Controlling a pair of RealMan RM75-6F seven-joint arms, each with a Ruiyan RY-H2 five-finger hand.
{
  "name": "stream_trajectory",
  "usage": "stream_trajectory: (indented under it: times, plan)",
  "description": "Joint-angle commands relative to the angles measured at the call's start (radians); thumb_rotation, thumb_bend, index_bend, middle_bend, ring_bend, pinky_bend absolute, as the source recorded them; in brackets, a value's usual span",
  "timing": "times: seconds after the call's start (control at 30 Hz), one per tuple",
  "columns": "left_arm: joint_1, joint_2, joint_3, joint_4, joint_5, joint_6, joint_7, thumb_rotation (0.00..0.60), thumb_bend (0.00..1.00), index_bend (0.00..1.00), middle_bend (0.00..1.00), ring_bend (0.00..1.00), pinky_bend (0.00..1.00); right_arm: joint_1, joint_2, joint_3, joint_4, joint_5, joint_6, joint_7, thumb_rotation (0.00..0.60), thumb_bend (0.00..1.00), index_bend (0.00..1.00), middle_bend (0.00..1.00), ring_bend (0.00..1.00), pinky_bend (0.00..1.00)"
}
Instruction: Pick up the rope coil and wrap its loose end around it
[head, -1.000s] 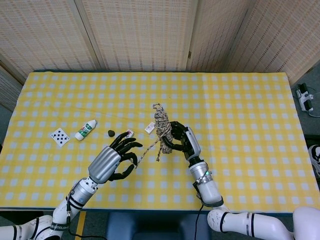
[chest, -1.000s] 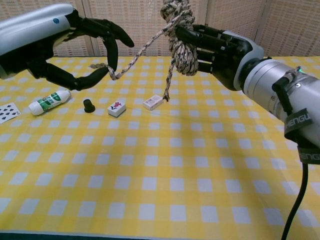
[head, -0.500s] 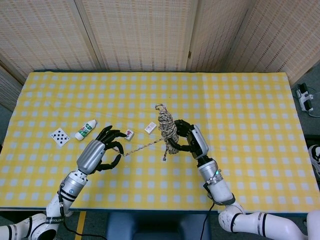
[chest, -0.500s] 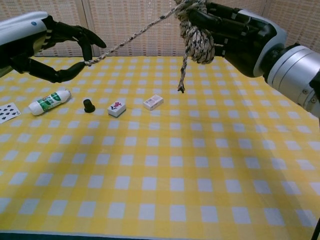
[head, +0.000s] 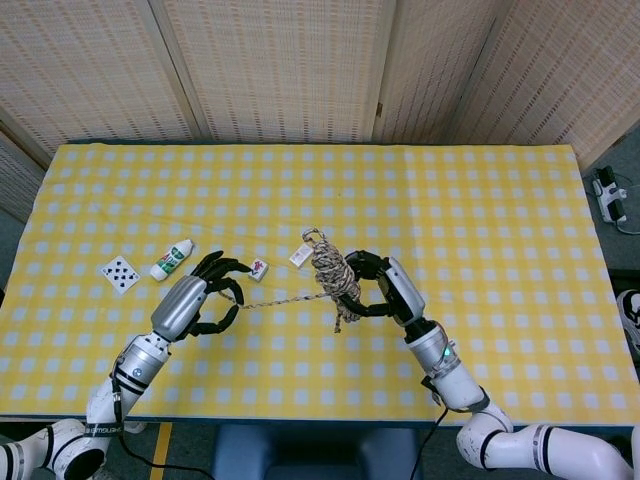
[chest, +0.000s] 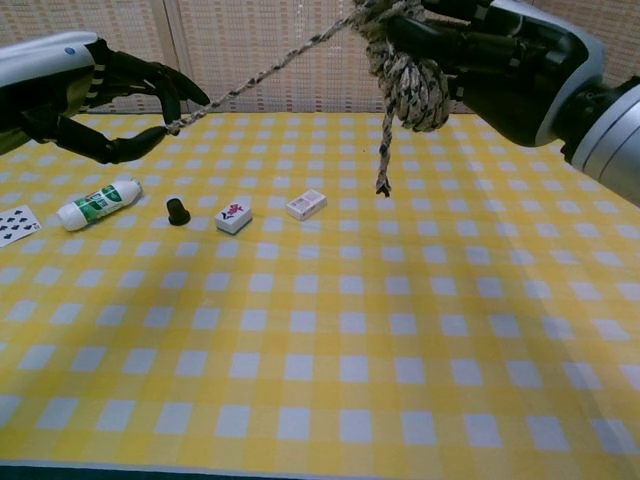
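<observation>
My right hand (head: 385, 288) (chest: 480, 55) holds the braided rope coil (head: 331, 272) (chest: 410, 75) up above the yellow checked table (head: 480, 220). From the coil the loose end (head: 280, 297) (chest: 265, 70) runs taut leftward to my left hand (head: 195, 300) (chest: 120, 95), which pinches it between thumb and finger. A short tail (chest: 383, 160) of rope dangles below the coil.
On the cloth lie a playing card (head: 120, 273) (chest: 12, 226), a small white bottle (head: 172, 259) (chest: 98, 204), a small black piece (chest: 178, 211), a mahjong tile (head: 259, 268) (chest: 233, 214) and a white eraser-like block (head: 300, 256) (chest: 306, 204). Wicker screens stand behind the table.
My left hand pulled left and away, drawing the loose end taut. The right hand shifted right with the coil and rose slightly.
</observation>
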Motion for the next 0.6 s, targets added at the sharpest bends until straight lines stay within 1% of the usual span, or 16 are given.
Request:
stream_trajectory:
  times: [0.03,0.13,0.3,0.43,0.6]
  plan:
    - [-0.018,0.024,-0.006,-0.005,-0.005,-0.035,0.001,0.6,0.59,0.64,0.25,0.16,0.0,0.02,0.038,-0.033,-0.011,-0.044,-0.009,-0.032,0.6,0.87,0.8,0.65,0.71,0.63]
    - [-0.042,0.052,-0.016,-0.014,-0.019,-0.078,0.023,0.6,0.59,0.64,0.25,0.15,0.0,0.045,0.081,-0.065,-0.046,-0.083,-0.041,-0.062,0.6,0.87,0.8,0.65,0.71,0.63]
    - [-0.08,0.09,-0.035,-0.032,-0.048,-0.141,0.065,0.6,0.59,0.64,0.25,0.14,0.0,0.091,0.142,-0.104,-0.106,-0.116,-0.11,-0.123,0.6,0.87,0.8,0.65,0.71,0.63]
    - [-0.104,0.103,-0.045,-0.043,-0.066,-0.172,0.115,0.6,0.59,0.64,0.25,0.14,0.0,0.127,0.181,-0.123,-0.156,-0.108,-0.17,-0.172,0.6,0.87,0.8,0.65,0.71,0.63]
    - [-0.131,0.109,-0.052,-0.057,-0.081,-0.2,0.18,0.6,0.59,0.63,0.23,0.12,0.0,0.174,0.217,-0.136,-0.206,-0.062,-0.256,-0.245,0.6,0.87,0.8,0.65,0.72,0.63]
